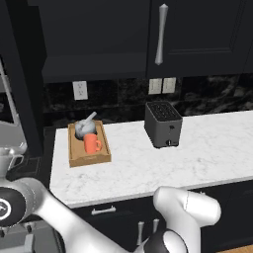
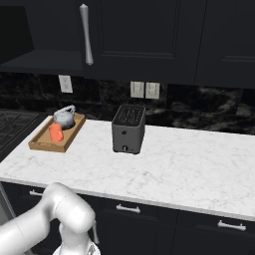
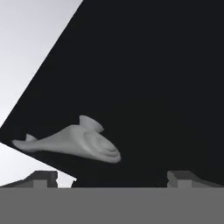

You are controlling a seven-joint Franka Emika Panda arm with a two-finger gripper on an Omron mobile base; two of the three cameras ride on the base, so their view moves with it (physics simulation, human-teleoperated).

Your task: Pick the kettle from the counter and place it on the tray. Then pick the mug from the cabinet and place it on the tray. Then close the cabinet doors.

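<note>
The arm [image 1: 188, 212] is folded low in front of the counter [image 1: 197, 158], its white elbow bulging at the bottom of both base views, with the hand raised at the left edge of the left one. In the hand view the gripper [image 3: 113, 177] faces a dark door [image 3: 148, 78] close up; its two fingertips [image 3: 43, 178] stand far apart at the bottom of that view, wide and holding nothing. A silver handle [image 3: 74, 142] lies across the door panel just beyond the gap between the tips, nearer the left one, and does not touch either.

The cabinet [image 1: 94, 34] hangs above the counter, and its door with the long bar handle [image 1: 160, 34] lies flat in the cabinet front. From these views I cannot tell whether the cabinet's other door is shut.

The tray [image 1: 74, 158] sits on the counter's far left end, well apart from the arm's elbow and left of the toaster [image 1: 163, 123]. The kettle [image 1: 85, 127] rests in the tray's back half. The mug [image 1: 91, 144] stands upright in the tray just in front of the kettle, handle to the right.
</note>
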